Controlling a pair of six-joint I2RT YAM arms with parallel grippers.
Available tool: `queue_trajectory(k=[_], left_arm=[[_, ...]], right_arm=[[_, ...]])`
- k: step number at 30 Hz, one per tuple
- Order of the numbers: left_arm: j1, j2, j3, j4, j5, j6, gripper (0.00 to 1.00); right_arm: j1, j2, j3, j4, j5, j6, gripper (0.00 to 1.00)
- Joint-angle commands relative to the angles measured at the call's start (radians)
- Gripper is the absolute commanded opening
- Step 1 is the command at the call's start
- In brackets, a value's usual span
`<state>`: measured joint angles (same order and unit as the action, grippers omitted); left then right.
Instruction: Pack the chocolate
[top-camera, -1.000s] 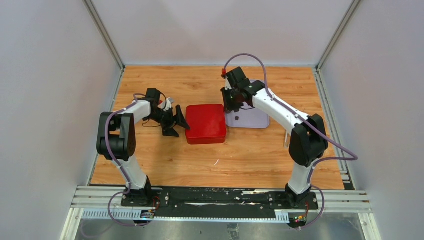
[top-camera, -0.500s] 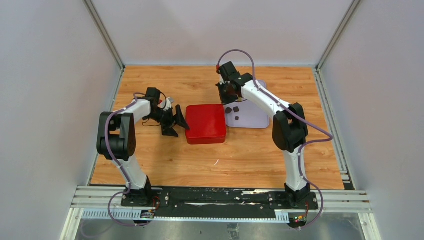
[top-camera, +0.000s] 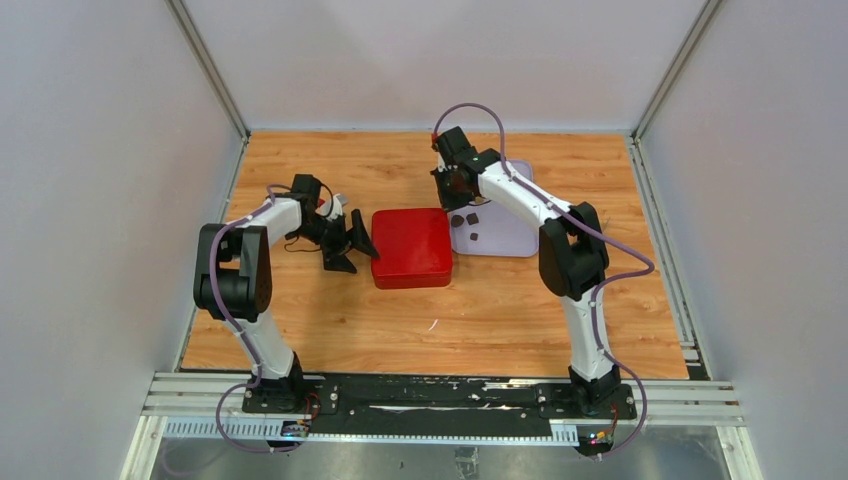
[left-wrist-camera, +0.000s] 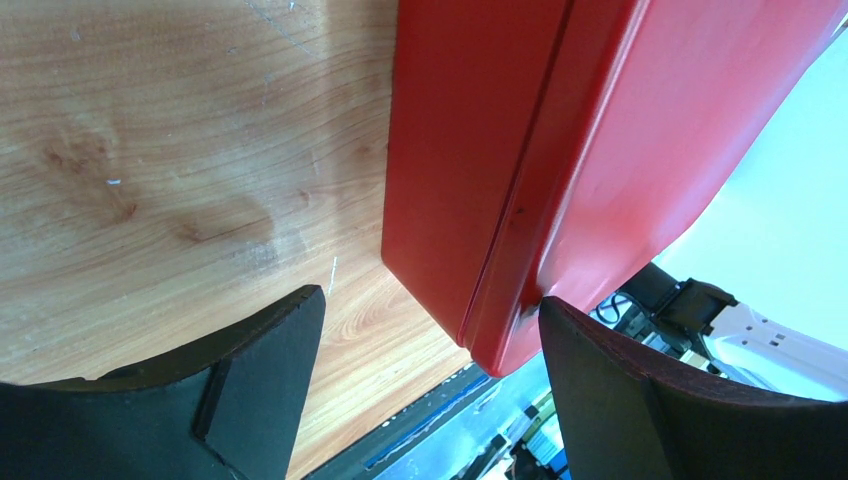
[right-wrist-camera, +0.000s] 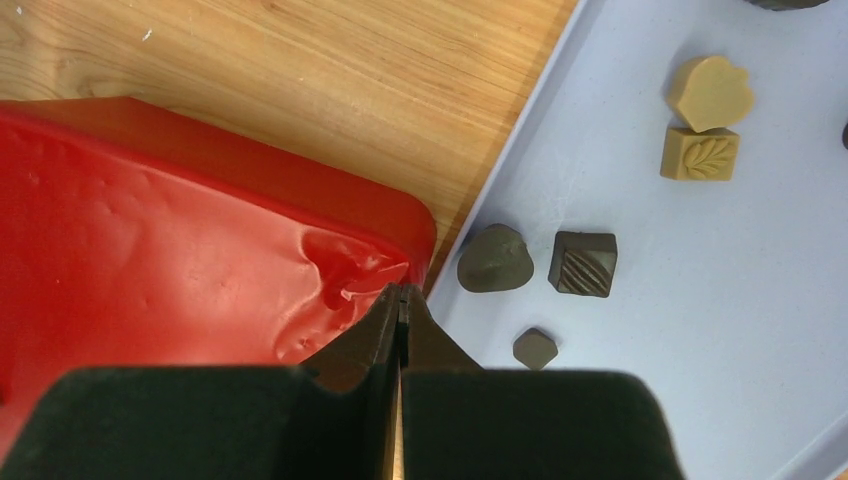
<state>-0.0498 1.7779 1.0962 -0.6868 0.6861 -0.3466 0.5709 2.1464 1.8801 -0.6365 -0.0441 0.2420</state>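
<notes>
The chocolate (right-wrist-camera: 583, 263) lies loose on a pale tray (right-wrist-camera: 700, 330), which sits against the right side of a closed red box (right-wrist-camera: 150, 250) on the wooden table (right-wrist-camera: 330, 80). The pieces all rest flat, tops up. They are squat, so none has a clear long axis. The dark square piece shows ridges running slantwise across its top. Just beside it lies a dark rounded piece (right-wrist-camera: 492, 258), and a smaller dark bit (right-wrist-camera: 535, 347) lies near both. These three cluster by the tray edge nearest the box. A tan square (right-wrist-camera: 700, 153) with a leaf print and a tan rounded piece (right-wrist-camera: 710, 92) sit together farther into the tray.

The right gripper (right-wrist-camera: 400, 295) is clenched, finger against finger, above the dented corner of the box lid.

From above, the chocolate (top-camera: 474, 237) is only a few dark specks on the tray (top-camera: 510, 240), and the tan pieces cannot be made out. That view shows the red box (top-camera: 412, 247) lying nearly square to the table, between the two arms.

The left wrist camera shows the left gripper (left-wrist-camera: 430, 300) released, with a box corner (left-wrist-camera: 500, 350) between its fingers (left-wrist-camera: 230, 390). Whether one finger touches the box cannot be told.
</notes>
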Motion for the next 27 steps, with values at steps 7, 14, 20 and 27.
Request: queue_trajectory(k=[7, 14, 20, 27], left_arm=[[-0.006, 0.006, 0.026, -0.018, -0.007, 0.015, 0.83], [-0.008, 0.013, 0.036, -0.018, -0.005, 0.014, 0.83], [-0.02, 0.026, 0.043, -0.018, -0.007, 0.014, 0.83], [-0.026, 0.032, 0.059, -0.018, -0.005, 0.009, 0.83]], right_arm=[[-0.006, -0.035, 0.015, -0.025, 0.0, -0.012, 0.0], [0.001, -0.031, 0.036, -0.008, -0.008, -0.01, 0.0], [0.001, -0.021, 0.025, -0.002, -0.009, -0.004, 0.0], [-0.002, 0.038, 0.023, -0.006, 0.063, -0.023, 0.0]])
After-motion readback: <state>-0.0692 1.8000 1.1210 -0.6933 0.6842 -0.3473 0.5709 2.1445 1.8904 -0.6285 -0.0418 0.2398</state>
